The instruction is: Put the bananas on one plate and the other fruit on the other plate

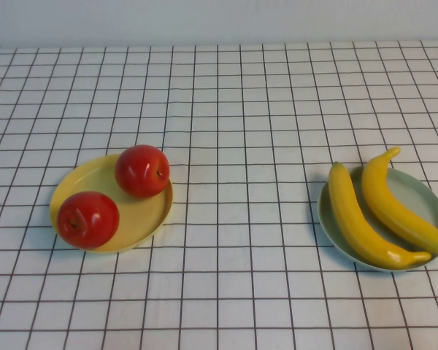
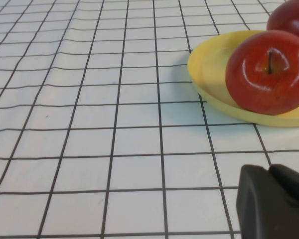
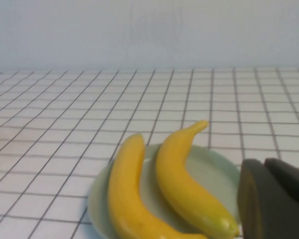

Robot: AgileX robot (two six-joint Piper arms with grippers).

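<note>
High view shows a checked tablecloth with two plates on it, well apart. On the left sits the yellow plate. It holds two red apples: the near apple at the near left edge and the far apple at the far edge. They sit close but do not seem to touch.

On the right sits the pale blue-green plate. Two bananas lie on it side by side: the left banana and the right banana. Their ends stick out over the rim.

So the sorting looks done. All the fruit is on the right plates.

No arm shows in the high view. The left gripper is near the yellow plate, low over the cloth. Its fingers are closed and hold nothing. The right gripper is near the blue-green plate, well above the table and back from the bananas. Its fingers are closed too, with nothing in them.

The fruit looks shiny and hard, like plastic, so it is likely light and slippery. An apple is round and may roll, so it is best pinched across its wide middle. A banana is best pinched across its middle, where it is thick, so it does not tip.
</note>
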